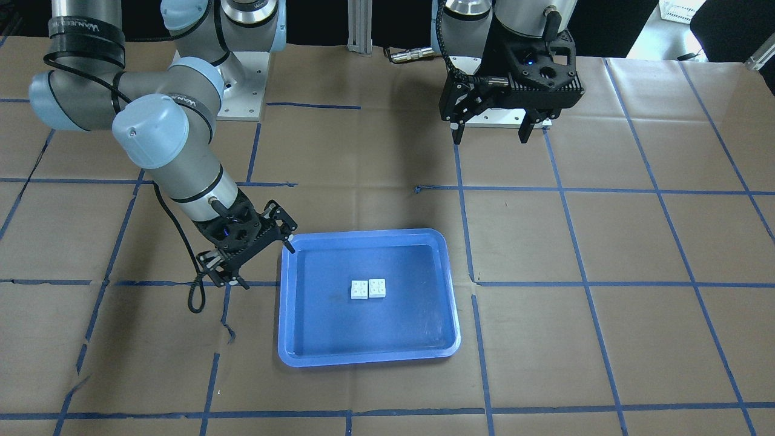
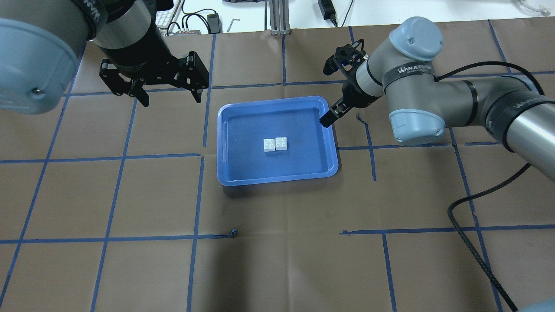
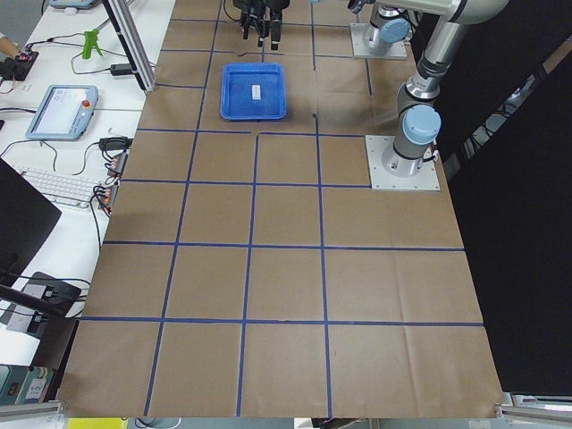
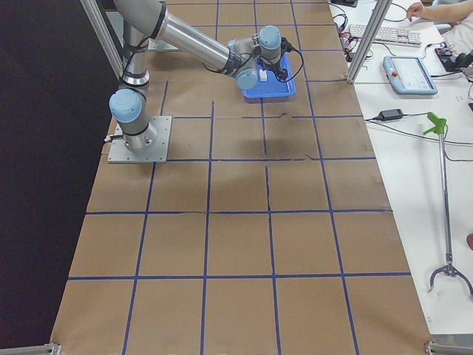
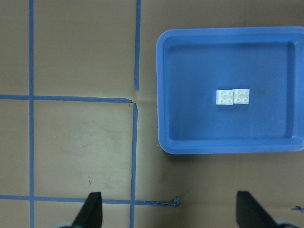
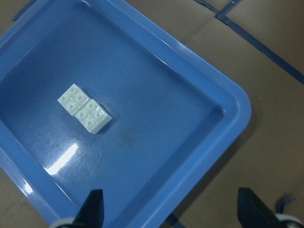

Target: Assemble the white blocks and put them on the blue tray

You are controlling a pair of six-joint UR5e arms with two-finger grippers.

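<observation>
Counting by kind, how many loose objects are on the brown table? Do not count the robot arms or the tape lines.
white blocks: 2
blue tray: 1
Total: 3

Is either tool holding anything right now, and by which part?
Nothing held: left tool and right tool are open and empty; white blocks lie in the blue tray.

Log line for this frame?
white blocks: side by side, touching, on blue tray | left gripper: open, empty, away from tray | right gripper: open, empty, at tray corner
</observation>
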